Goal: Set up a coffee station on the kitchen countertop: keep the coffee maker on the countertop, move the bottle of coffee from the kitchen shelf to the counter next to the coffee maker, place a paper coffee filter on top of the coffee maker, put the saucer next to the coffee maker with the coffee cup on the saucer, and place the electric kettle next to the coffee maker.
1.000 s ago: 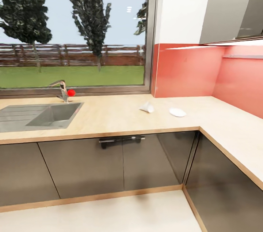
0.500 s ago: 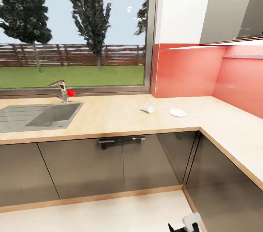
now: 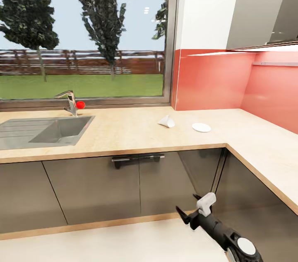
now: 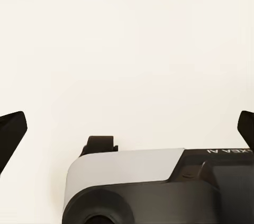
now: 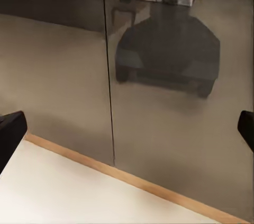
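I saw my right gripper (image 3: 194, 208) raised low before the cabinets, jaws apart. On the kitchen countertop (image 3: 124, 129) I counted one paper coffee filter (image 3: 166, 121), one saucer (image 3: 201, 127). Left gripper (image 4: 127, 128) jaws apart too.

Right claw (image 3: 193, 208) way further up into the head view now, arm stretched in from the bottom right corner, fingers spread in front of the cabinet doors (image 3: 165, 183). Barely peeking in half a second back, nowhere before that.

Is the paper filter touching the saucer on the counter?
Apart. The head view shows bare kitchen countertop between the paper coffee filter and the saucer.
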